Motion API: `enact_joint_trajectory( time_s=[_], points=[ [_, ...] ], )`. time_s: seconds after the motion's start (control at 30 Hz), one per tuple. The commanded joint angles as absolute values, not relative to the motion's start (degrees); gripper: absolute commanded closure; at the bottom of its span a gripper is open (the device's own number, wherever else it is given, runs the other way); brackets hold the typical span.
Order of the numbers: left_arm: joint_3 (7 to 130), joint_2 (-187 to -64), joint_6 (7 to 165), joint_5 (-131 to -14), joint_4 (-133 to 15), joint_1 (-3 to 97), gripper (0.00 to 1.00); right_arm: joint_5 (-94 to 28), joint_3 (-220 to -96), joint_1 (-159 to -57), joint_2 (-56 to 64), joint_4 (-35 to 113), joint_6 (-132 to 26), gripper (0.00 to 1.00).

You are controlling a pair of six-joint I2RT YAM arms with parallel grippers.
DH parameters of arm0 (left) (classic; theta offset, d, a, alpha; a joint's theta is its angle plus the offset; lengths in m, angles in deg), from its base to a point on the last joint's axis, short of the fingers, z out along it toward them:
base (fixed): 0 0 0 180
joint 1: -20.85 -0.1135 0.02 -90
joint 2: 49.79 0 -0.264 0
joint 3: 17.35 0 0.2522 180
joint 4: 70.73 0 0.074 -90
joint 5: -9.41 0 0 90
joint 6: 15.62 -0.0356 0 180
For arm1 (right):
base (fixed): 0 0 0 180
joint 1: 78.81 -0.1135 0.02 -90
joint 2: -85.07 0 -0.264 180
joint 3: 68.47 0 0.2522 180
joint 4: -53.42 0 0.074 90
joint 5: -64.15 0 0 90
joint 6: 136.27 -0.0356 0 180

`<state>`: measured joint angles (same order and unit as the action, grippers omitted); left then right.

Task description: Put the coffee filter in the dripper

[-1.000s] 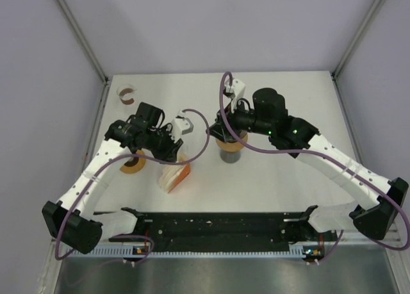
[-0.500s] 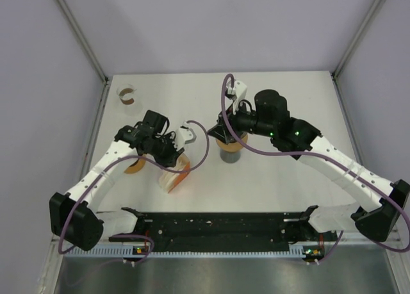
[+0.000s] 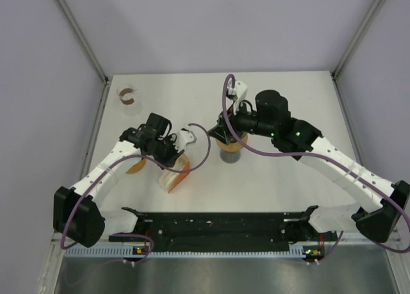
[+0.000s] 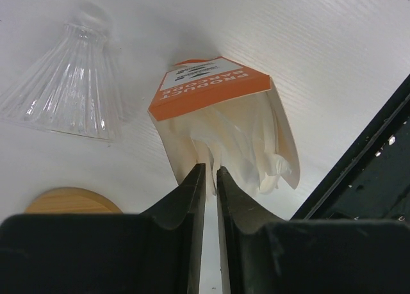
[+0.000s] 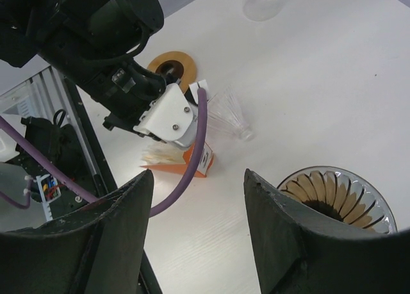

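An orange filter box (image 4: 208,86) lies open on the table with white coffee filters (image 4: 246,137) fanning out of it. My left gripper (image 4: 210,170) is at the box mouth, its jaws nearly together on the edge of one filter; from above it sits over the box (image 3: 174,177). An amber ribbed dripper (image 5: 330,195) stands on a dark base at mid table (image 3: 229,148). My right gripper (image 5: 197,176) hangs open and empty just above and left of that dripper.
A clear ribbed glass cone (image 4: 70,89) lies on its side next to the box. A wooden ring (image 4: 73,201) lies left of it (image 3: 134,166). A small glass (image 3: 127,95) stands at the far left. A black rail (image 3: 218,227) runs along the near edge.
My left gripper has moved nearer and down onto the mouth of the filter box. The right arm has hardly moved.
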<state>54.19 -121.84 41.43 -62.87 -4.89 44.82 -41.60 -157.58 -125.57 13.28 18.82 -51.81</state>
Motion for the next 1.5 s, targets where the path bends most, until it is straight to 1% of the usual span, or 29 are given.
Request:
enact_joint_trajectory(
  time_s=[0.0,0.13,0.37,0.43,0.47,0.67,0.87,1.17,1.47],
  points=[
    [53.28,-121.69,41.60,-64.24,-7.84,44.76,0.82,-42.73,-157.73,-126.18,15.28,20.85,-51.37,0.41],
    [52.84,-121.86,41.86,-64.85,-8.19,44.76,0.85,-43.08,-157.47,-126.18,15.28,20.85,-51.28,0.41],
    [51.96,-123.00,42.74,-65.91,-9.60,44.85,0.85,-43.26,-157.38,-126.09,15.28,20.86,-51.37,0.40],
    [52.31,-123.27,43.00,-65.74,-8.99,44.93,0.93,-43.34,-157.38,-126.18,15.28,20.85,-51.37,0.40],
    [52.92,-123.44,43.26,-65.21,-8.37,44.85,1.00,-43.34,-157.29,-126.09,15.28,20.94,-51.28,0.40],
    [58.63,-122.57,44.41,-62.75,-2.14,44.85,1.00,-43.34,-157.29,-126.18,15.28,20.85,-51.28,0.40],
    [62.50,-122.21,45.29,-64.33,2.96,44.85,1.00,-43.34,-157.12,-126.09,15.28,20.85,-51.19,0.40],
    [65.93,-122.48,46.16,-64.42,6.13,44.85,1.00,-43.43,-157.20,-126.18,15.28,20.77,-51.02,0.39],
    [72.88,-120.81,50.99,-64.77,11.32,44.76,1.00,-43.43,-157.55,-126.09,15.11,20.85,-51.10,0.39]
  ],
)
